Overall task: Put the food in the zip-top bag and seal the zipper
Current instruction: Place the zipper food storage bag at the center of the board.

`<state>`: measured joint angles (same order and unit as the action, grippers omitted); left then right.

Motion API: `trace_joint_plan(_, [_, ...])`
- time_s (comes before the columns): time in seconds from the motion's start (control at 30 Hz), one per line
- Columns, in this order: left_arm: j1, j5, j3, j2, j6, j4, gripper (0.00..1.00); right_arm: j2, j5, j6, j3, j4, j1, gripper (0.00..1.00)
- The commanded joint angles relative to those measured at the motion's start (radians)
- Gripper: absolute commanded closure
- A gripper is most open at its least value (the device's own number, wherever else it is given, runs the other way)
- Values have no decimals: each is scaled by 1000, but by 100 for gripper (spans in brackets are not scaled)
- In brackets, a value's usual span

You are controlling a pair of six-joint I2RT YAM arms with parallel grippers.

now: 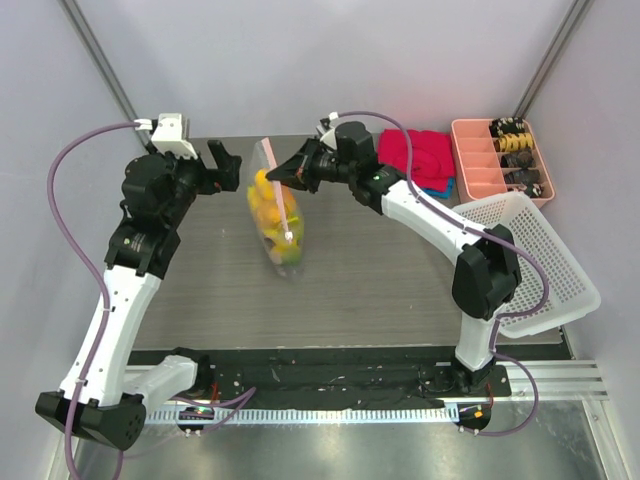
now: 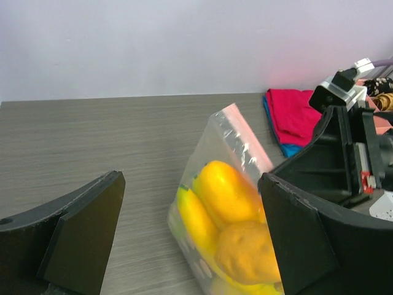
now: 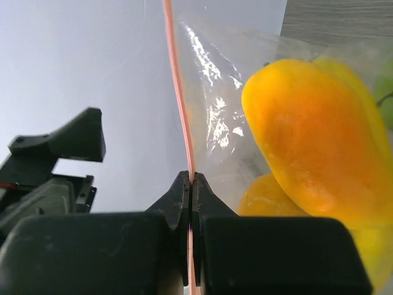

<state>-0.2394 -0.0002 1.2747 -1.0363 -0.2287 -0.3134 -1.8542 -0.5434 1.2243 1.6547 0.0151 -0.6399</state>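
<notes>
**Filled bag pinched at its zipper; left jaws released**

The right gripper (image 3: 191, 184) is clenched on the zipper (image 3: 178, 92), with the pale pink strip pressed flat between its fingertips. The zip-top bag (image 1: 275, 215) sits over the rear middle of the table (image 1: 400, 290), between the two grippers. The food (image 2: 227, 196) is inside it (yellow and orange pieces show clearly, with a little green at the lower end). The left gripper (image 1: 225, 165) has its jaws spread wide and grasps nothing; it is just left of the bag and apart from it. A folded red cloth (image 1: 415, 150), a pink compartment tray (image 1: 480, 160) and a white mesh basket (image 1: 545, 250) occupy the table's right side.
</notes>
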Motion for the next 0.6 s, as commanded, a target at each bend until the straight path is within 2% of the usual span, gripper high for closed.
trace_joint_plan(0.0, [6,-15,-21,22,-3,34,4,92,39,164,40,-105,49,99])
trace_joint_plan(0.13, [6,-40,-26,-2,-9,65,4,1,95,217,204,-101,-29,99])
trace_joint_plan(0.2, [6,-111,-5,-13,-6,68,3,-65,103,228,261,-81,-55,99])
trace_joint_plan(0.33, [14,-204,11,-1,26,69,0,-115,117,276,229,-67,-96,99])
trace_joint_plan(0.47, [23,-198,12,2,45,51,0,-134,126,307,198,-69,-95,99])
trace_joint_plan(0.57, [25,-181,5,-5,45,53,0,-146,138,308,246,-69,-92,99])
